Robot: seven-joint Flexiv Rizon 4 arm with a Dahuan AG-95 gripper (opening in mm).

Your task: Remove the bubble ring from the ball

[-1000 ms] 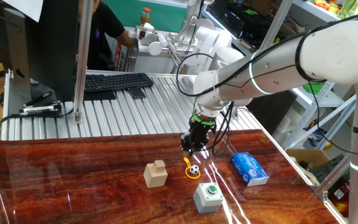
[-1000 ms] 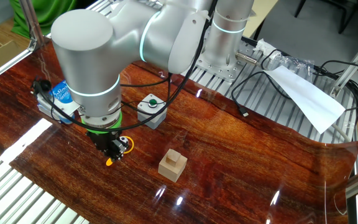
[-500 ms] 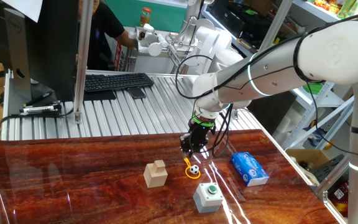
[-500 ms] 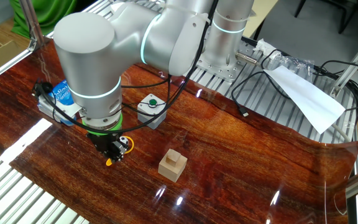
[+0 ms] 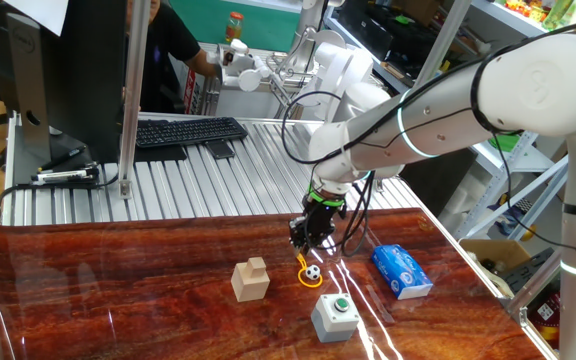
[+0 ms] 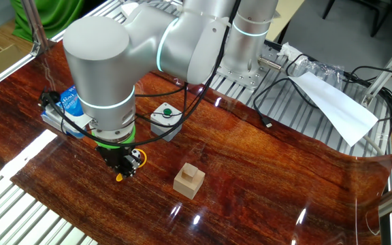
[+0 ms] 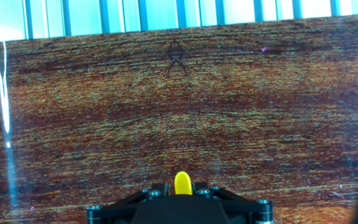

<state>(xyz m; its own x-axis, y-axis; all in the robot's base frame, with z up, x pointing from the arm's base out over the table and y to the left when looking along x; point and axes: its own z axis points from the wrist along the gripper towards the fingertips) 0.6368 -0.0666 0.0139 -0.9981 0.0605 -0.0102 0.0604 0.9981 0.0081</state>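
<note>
The tiny black-and-white ball [image 5: 312, 272] sits on the wooden table with the orange-yellow bubble ring [image 5: 310, 283] lying around it. The ring's short handle [image 5: 300, 260] points up-left to my gripper [image 5: 303, 246], which stands low over it. In the other fixed view, the gripper [image 6: 124, 169] is just beside the ball [image 6: 137, 155], and the handle tip [image 6: 120, 177] sticks out past the fingers. In the hand view, the yellow handle [image 7: 182, 182] stands between the two jaws of the gripper [image 7: 182, 190], which sit tight against its sides. The ball is hidden in that view.
A wooden block [image 5: 251, 279] stands left of the ball. A grey box with a green button [image 5: 335, 315] is in front of the ball, and a blue packet [image 5: 401, 271] lies to the right. A slatted metal surface with a keyboard [image 5: 188, 130] lies behind the table.
The arm's upper links have shifted slightly. The gripper stays at the ring's handle, and the ring and ball have not moved.
</note>
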